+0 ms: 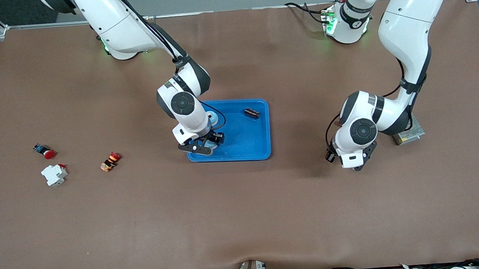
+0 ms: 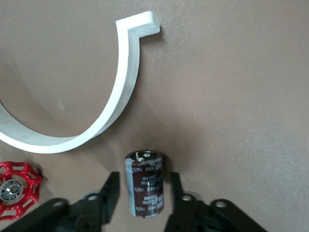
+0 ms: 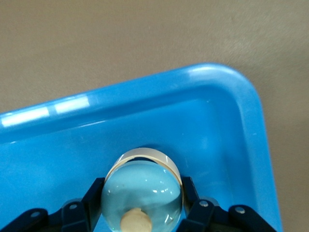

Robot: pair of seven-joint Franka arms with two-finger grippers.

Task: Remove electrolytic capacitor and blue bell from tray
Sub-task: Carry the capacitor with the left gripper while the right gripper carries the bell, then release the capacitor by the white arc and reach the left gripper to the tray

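The bell [image 3: 142, 193], a pale blue dome with a cream knob, sits inside the blue tray [image 3: 145, 89] close to one corner. My right gripper [image 3: 143, 182] is shut on it, a finger pressed to each side. In the front view that gripper [image 1: 205, 148] is over the tray's [image 1: 261, 150] corner nearest the camera, toward the right arm's end, with the bell [image 1: 212, 144] just showing. The capacitor [image 2: 147, 186], a dark brown cylinder with a grey stripe, rests on the table. My left gripper [image 2: 144, 179] is open around it, with a gap on each side. The left gripper [image 1: 358, 166] hides it from the front.
A white curved piece [image 2: 113, 108] and a red valve wheel [image 2: 14, 188] lie beside the capacitor. A dark part [image 1: 252, 113] lies in the tray. A metal box [image 1: 410, 132] sits by the left arm. A red button [image 1: 45, 151], white breaker [image 1: 54, 175] and orange switch [image 1: 110, 161] lie toward the right arm's end.
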